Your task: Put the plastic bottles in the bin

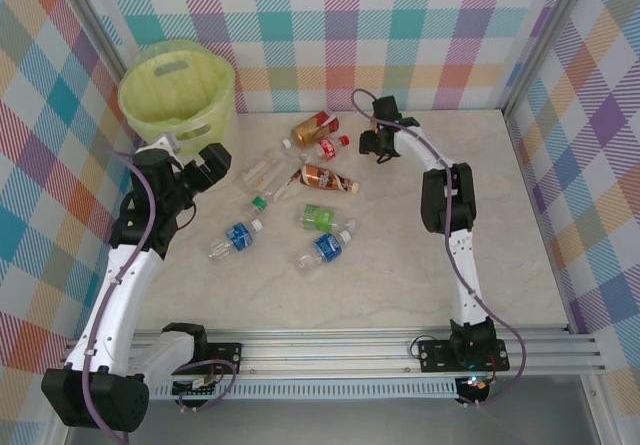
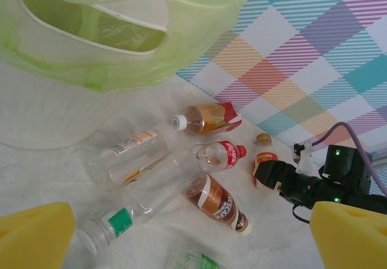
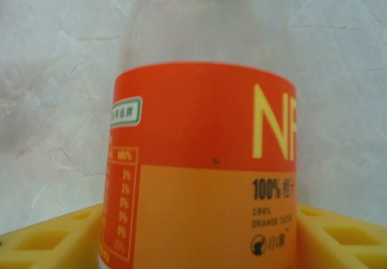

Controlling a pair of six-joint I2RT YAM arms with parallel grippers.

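Several plastic bottles lie in the middle of the table: a brown-label one (image 1: 325,178), a red-label one (image 1: 331,147), a green one (image 1: 320,215) and two blue ones (image 1: 240,235) (image 1: 322,248). My right gripper (image 1: 372,145) is at the far side of the pile, its yellow pads (image 3: 48,239) pressed on both sides of an orange-label bottle (image 3: 199,160). That bottle (image 2: 264,155) stands upright in the right wrist view. The yellow-green bin (image 1: 180,90) stands at the back left. My left gripper (image 1: 205,165) hovers open beside it, holding nothing, with its pads (image 2: 33,233) far apart.
The checkered walls close in the table on three sides. A clear bottle (image 2: 136,154) and a green-banded one (image 2: 121,220) lie between the bin (image 2: 121,57) and the pile. The marbled tabletop (image 1: 480,235) has free room on the right and near the front.
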